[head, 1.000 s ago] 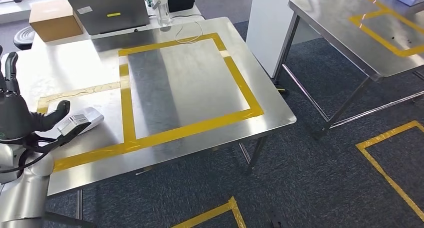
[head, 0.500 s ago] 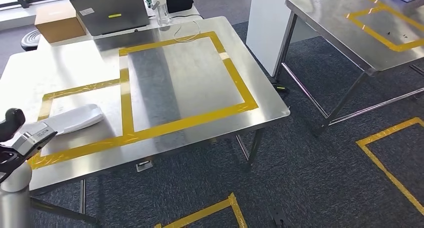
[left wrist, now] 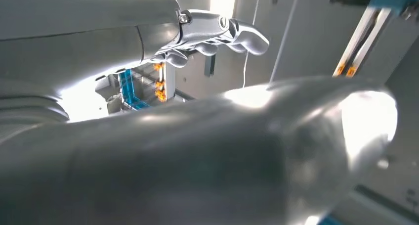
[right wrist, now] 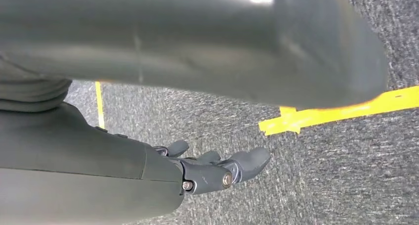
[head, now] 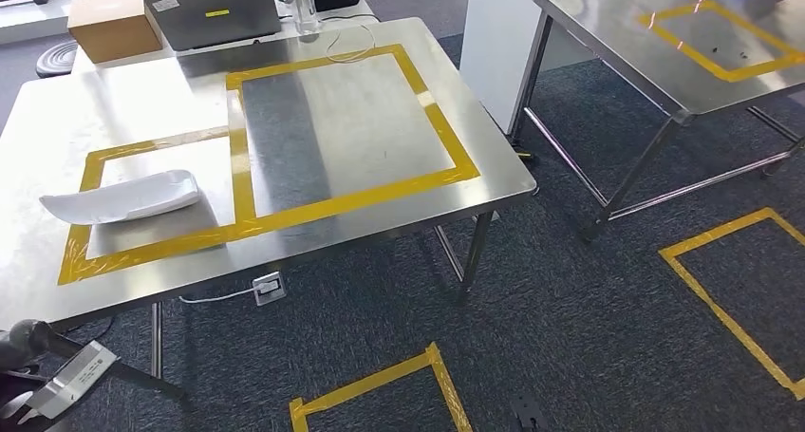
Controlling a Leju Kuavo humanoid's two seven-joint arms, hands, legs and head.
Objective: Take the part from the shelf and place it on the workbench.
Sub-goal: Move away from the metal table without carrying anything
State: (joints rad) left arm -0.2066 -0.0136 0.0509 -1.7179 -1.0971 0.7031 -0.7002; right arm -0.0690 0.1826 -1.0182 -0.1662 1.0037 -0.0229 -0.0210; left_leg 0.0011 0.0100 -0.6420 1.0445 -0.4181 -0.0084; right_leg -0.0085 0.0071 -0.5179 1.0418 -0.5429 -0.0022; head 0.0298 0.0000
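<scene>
A: Where is the part (head: 123, 197)?

B: It lies flat on the workbench (head: 380, 223), partly inside the small yellow tape box (head: 152, 247) near the table's left end, its pointed end sticking out past the left tape. Nothing touches it.

A: Long axis?

B: It runs along the table's length, roughly parallel to the near edge. The pointed end faces the left edge and the wider, cupped end sits just beside the tape strip that divides the two boxes.

A: And the hands?

B: The left hand (left wrist: 217, 34) holds nothing; in the left wrist view the fingers are loosely curved with gaps between them, and the thumb fills the foreground. In the head view the left wrist and its camera block (head: 71, 380) hang low in the bottom-left corner, below the table edge and well apart from the part. The right hand (right wrist: 217, 168) is empty too, fingers slightly apart, hanging over the dark carpet (right wrist: 321, 185) beside a floor tape line (right wrist: 341, 111).

A: Which one is nearer?

B: The left. The part lies up and forward of it, on the same side of the table.

A: Task status?

B: It looks finished, since the part is set down partly inside the marked box and both arms hang down. Probably no further reach is needed, just a retreat.
</scene>
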